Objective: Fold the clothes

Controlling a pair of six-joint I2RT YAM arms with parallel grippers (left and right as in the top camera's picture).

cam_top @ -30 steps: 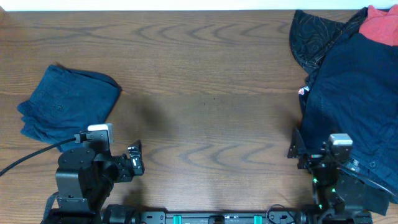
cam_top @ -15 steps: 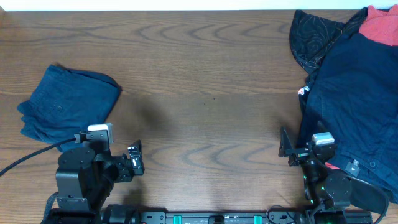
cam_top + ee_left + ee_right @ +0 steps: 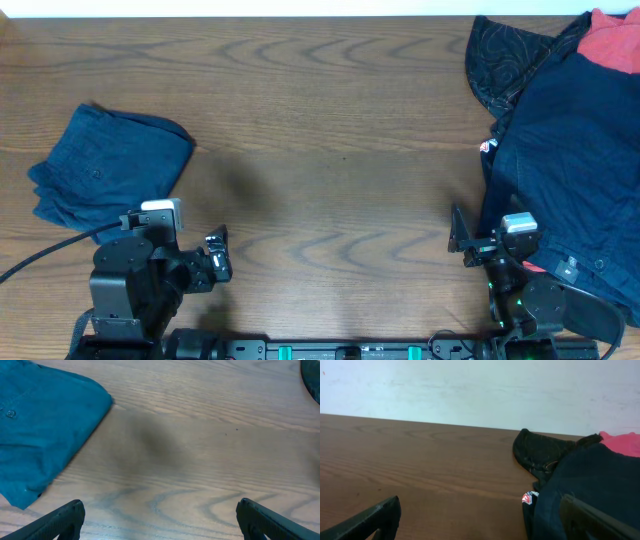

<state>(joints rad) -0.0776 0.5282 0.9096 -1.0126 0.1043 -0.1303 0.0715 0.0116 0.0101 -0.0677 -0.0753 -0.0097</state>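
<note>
The worktop (image 3: 340, 130) carries the clothes in two groups. At the right edge an unfolded navy garment (image 3: 570, 150) overlaps a black line-patterned piece (image 3: 500, 55) and a coral-red piece (image 3: 612, 40). A folded blue garment (image 3: 105, 170) lies at the left.

The navy cloth is judged soft, limp and moderately heavy. A good hold would be a seamed edge near its label (image 3: 487, 146).

Right gripper (image 3: 465, 238): jaws spread, empty. Left gripper (image 3: 217, 256): jaws spread, empty.

Compared with one second ago, the right gripper has shifted left, to just beside the navy edge. The left gripper is unchanged.
</note>
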